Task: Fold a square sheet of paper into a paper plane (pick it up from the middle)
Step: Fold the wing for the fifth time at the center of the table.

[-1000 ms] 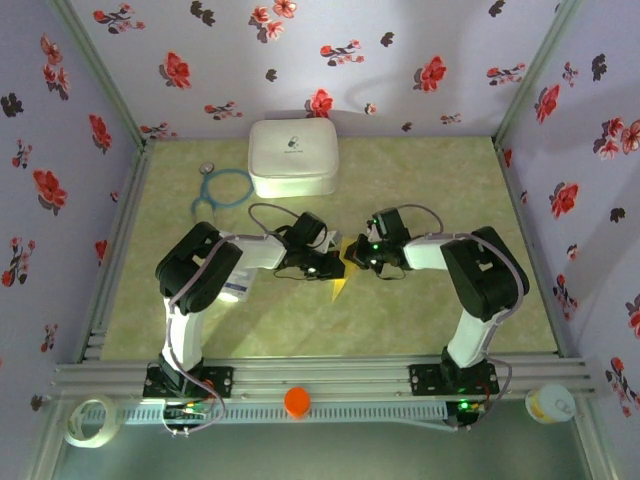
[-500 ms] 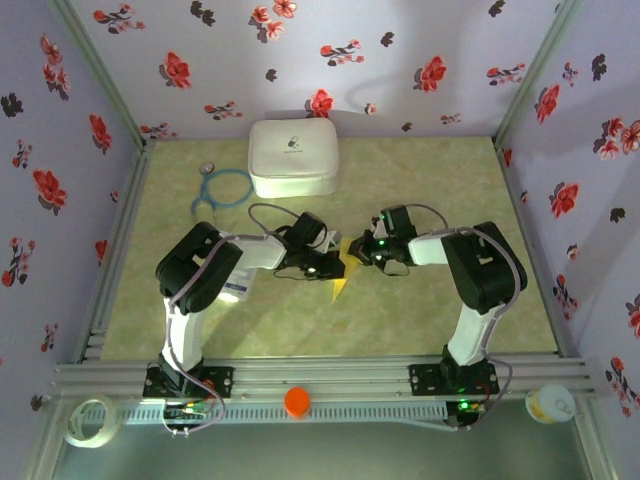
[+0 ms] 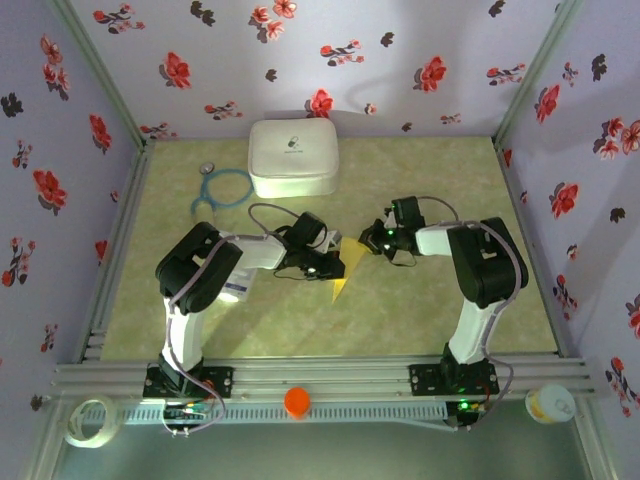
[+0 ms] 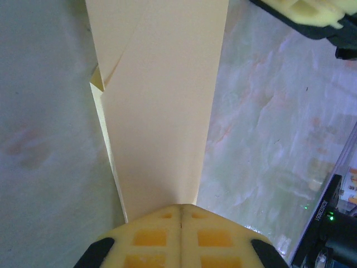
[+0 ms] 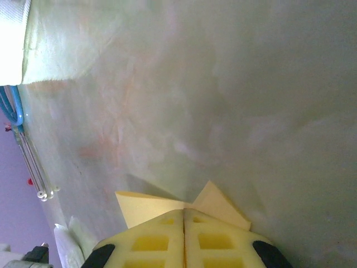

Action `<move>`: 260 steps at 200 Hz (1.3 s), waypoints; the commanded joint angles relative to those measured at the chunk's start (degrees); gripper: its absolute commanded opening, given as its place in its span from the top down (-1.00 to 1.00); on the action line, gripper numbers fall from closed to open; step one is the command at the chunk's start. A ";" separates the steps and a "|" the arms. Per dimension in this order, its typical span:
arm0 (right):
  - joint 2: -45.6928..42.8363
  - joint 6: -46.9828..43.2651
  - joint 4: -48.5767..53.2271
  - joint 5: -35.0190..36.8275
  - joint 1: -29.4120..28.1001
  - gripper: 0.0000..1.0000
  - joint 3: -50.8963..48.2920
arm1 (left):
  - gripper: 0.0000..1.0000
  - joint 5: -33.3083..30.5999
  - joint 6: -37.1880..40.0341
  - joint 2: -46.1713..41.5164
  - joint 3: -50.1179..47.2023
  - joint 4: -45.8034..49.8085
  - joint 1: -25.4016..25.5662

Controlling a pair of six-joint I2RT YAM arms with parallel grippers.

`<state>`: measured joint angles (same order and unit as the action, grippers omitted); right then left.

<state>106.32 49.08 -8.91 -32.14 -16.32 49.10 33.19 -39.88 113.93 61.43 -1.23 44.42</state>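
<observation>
Tip of the paper plane points at the near edge of the table; its long axis runs near to far, midway between the arms. The left gripper is clamped on its left side, pads together on yellow paper. Just beyond, the right gripper has pads together at the far corner; whether they nip paper I cannot tell.

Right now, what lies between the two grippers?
The top view shows the narrow folded yellow paper plane there; the left gripper pinches it, and the right gripper is closed at its far corner.
</observation>
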 commanded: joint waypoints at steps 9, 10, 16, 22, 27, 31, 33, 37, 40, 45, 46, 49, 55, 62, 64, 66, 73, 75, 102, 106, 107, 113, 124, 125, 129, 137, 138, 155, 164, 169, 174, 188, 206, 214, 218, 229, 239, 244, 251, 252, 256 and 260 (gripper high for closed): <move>2.34 0.58 -1.14 2.80 3.25 0.81 0.78 | 1.00 -2.89 2.00 3.66 -2.45 10.05 0.59; 2.32 0.58 -1.13 2.79 3.32 0.81 0.84 | 1.00 -2.92 2.00 3.66 -2.45 10.03 0.58; 2.33 0.43 -0.59 2.83 3.70 0.81 1.28 | 1.00 -2.95 2.00 3.69 -2.45 10.05 0.59; 2.33 0.13 0.32 2.94 3.94 0.81 1.77 | 1.00 -2.89 1.99 3.74 -2.45 10.00 0.58; 2.23 -0.19 0.96 3.17 4.09 0.81 2.17 | 1.00 -2.90 1.93 3.68 -2.45 10.00 0.58; 2.08 -0.41 1.49 3.41 4.26 0.81 2.41 | 1.00 -2.90 1.92 3.67 -2.45 10.00 0.58; 2.03 -0.57 1.69 3.51 4.25 0.81 2.52 | 1.00 -2.90 1.95 3.69 -2.45 10.02 0.58; 1.89 -0.67 2.29 3.67 4.34 0.81 2.73 | 1.00 -2.95 1.94 3.67 -2.48 10.00 0.59; 1.83 -0.79 2.73 3.76 4.38 0.81 2.89 | 1.00 -2.90 1.95 3.61 -2.52 10.01 0.58; 1.54 -1.03 3.15 3.68 4.40 0.81 3.16 | 1.00 -2.87 1.91 3.60 -2.53 9.95 0.62; 1.53 -1.06 3.17 3.67 4.38 0.81 3.18 | 1.00 -2.91 1.87 3.59 -2.54 9.99 0.60; 1.25 -1.13 3.28 3.60 4.45 0.81 3.19 | 1.00 -2.93 1.87 3.52 -2.53 9.94 0.53; 0.62 -1.26 3.41 3.36 4.39 0.81 3.19 | 1.00 -3.03 1.93 3.51 -2.54 9.94 0.63; -0.43 -1.25 3.73 3.23 4.41 0.81 3.11 | 1.00 -3.04 1.91 3.42 -2.63 9.94 0.58; -0.73 -1.26 3.86 3.23 4.40 0.81 3.04 | 1.00 -3.00 1.91 3.45 -2.63 9.94 0.62; -1.13 -1.27 3.93 3.27 4.39 0.81 2.89 | 1.00 -3.10 1.91 3.39 -2.63 9.94 0.59; -2.57 -1.48 4.29 3.30 4.39 0.80 2.62 | 1.00 -3.09 1.82 3.34 -2.60 9.94 0.58; -2.97 -1.56 4.43 3.31 4.37 0.80 2.52 | 1.00 -3.05 1.82 3.32 -2.62 9.94 0.58; -7.32 -1.91 4.62 1.54 3.79 0.81 0.56 | 1.00 -3.25 1.73 2.99 -2.98 9.59 0.58; -7.78 -1.74 4.45 1.32 3.53 0.82 0.13 | 1.00 -3.29 1.71 2.92 -3.05 9.51 0.60; -7.88 -1.72 4.39 1.26 3.42 0.82 -0.05 | 1.00 -3.30 1.68 2.94 -3.06 9.50 0.59; -8.39 -1.56 4.15 0.85 2.77 0.83 -0.62 | 1.00 -3.36 1.72 2.88 -3.07 9.43 0.62; -9.00 -1.32 3.56 0.36 1.11 0.84 -1.66 | 1.00 -3.34 1.61 2.73 -3.15 9.28 0.58; -8.97 -1.34 3.51 0.34 1.02 0.84 -1.74 | 1.00 -3.37 1.63 2.72 -3.15 9.26 0.58; -9.00 -1.31 3.50 0.27 0.25 0.84 -2.00 | 1.00 -3.40 1.55 2.66 -3.22 9.16 0.60; -9.02 -1.15 3.43 0.15 -1.00 0.86 -2.59 | 1.00 -3.45 1.39 2.57 -3.32 8.92 0.58; -8.98 -1.08 3.40 0.10 -1.13 0.86 -2.64 | 1.00 -3.42 1.39 2.55 -3.32 8.90 0.62; -8.36 -0.57 2.46 0.23 -4.18 0.90 -3.64 | 1.00 -3.35 1.23 2.32 -3.42 8.62 0.63; -7.77 -0.21 2.38 0.06 -5.53 0.95 -3.97 | 1.00 -3.32 1.13 2.18 -3.33 8.48 0.58; -7.48 0.30 2.46 -0.14 -6.11 0.97 -4.14 | 1.00 -3.39 1.07 2.24 -3.33 8.44 0.58; -7.53 0.91 2.07 -0.28 -6.82 0.97 -4.65 | 1.00 -3.38 1.09 2.10 -3.33 8.40 0.59; -8.05 2.16 0.57 0.37 -8.42 0.97 -6.50 | 1.00 -3.32 1.04 1.99 -3.38 8.22 0.58; -9.02 3.69 -0.30 1.45 -9.32 0.99 -8.90 | 1.00 -3.42 0.86 1.97 -3.60 7.98 0.58; -9.56 4.36 -1.27 1.78 -9.60 0.99 -9.95 | 1.00 -3.47 0.92 1.92 -3.59 7.85 0.58; -9.69 4.65 -1.57 2.01 -9.74 0.99 -10.54 | 1.00 -3.48 0.83 1.91 -3.61 7.83 0.58; -9.59 5.35 -2.45 2.00 -10.11 1.00 -11.61 | 1.00 -3.45 0.77 1.85 -3.68 7.72 0.58; -8.79 5.46 -3.92 0.73 -10.41 1.00 -12.10 | 1.00 -3.42 0.75 1.73 -3.68 7.65 0.58; -8.31 5.35 -3.97 0.60 -10.40 1.00 -12.23 | 1.00 -3.41 0.70 1.72 -3.68 7.61 0.53; -7.92 5.17 -3.47 1.32 -10.33 1.00 -12.31 | 1.00 -3.44 0.72 1.51 -3.68 7.65 0.58; -7.86 5.11 -3.39 1.44 -10.32 1.00 -12.29 | 1.00 -3.46 0.75 1.49 -3.68 7.65 0.58; -7.70 4.98 -3.08 2.13 -10.31 1.00 -12.39 | 1.00 -3.48 0.68 1.52 -3.65 7.58 0.58; -7.56 4.94 -2.65 2.73 -10.24 1.00 -12.33 | 1.00 -3.47 0.69 1.47 -3.68 7.56 0.55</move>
<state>97.60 53.10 -11.40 -31.48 -26.13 37.95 33.23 -39.90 113.60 60.80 -1.91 44.42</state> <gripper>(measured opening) 0.065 0.045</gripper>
